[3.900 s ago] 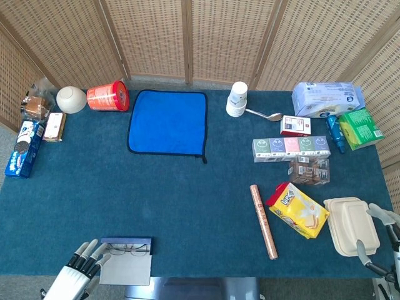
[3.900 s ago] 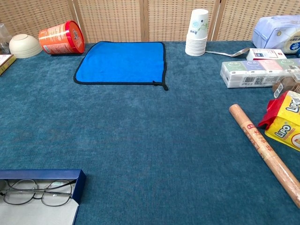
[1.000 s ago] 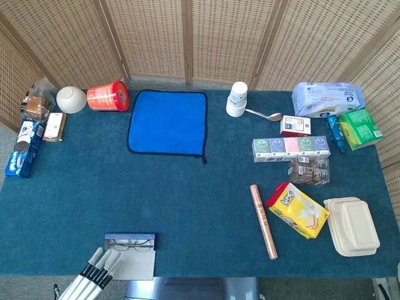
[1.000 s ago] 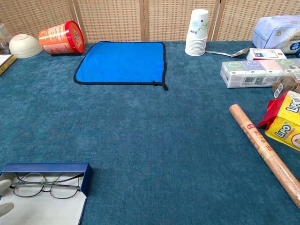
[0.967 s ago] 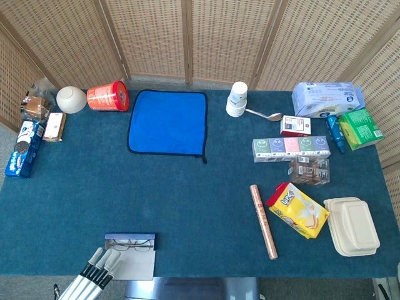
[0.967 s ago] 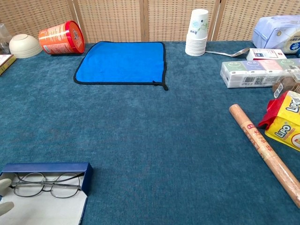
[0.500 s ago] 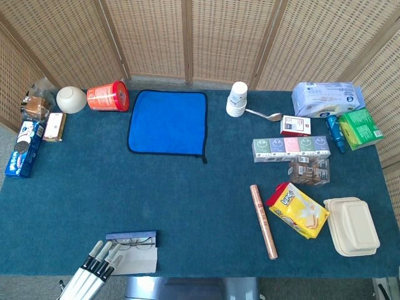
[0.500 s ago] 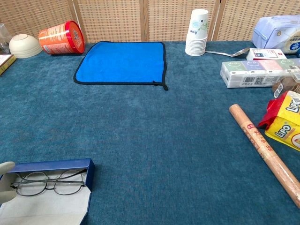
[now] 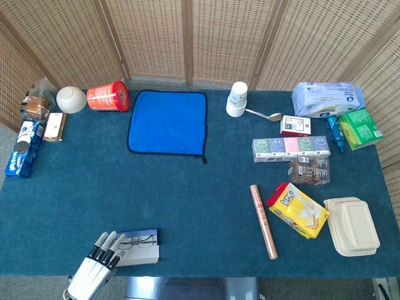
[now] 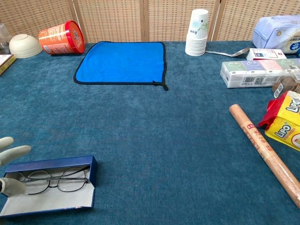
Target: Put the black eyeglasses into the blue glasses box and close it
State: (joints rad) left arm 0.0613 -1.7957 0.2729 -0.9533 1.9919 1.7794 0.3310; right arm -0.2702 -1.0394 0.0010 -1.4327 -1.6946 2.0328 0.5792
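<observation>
White and grey, the left hand (image 9: 97, 267) sits at the table's near left edge, fingers apart, one fingertip (image 10: 10, 187) touching the left end of the blue glasses box (image 10: 55, 165); it grips nothing. The box lies open on the blue cloth-covered table (image 9: 187, 200), its pale lid partly raised at the near side, and the black eyeglasses (image 10: 51, 178) lie folded inside it. Well apart, far across the table, lies a blue towel (image 9: 167, 122), with a red can (image 9: 107, 97) tipped on its side just left of it. The right hand is out of sight.
</observation>
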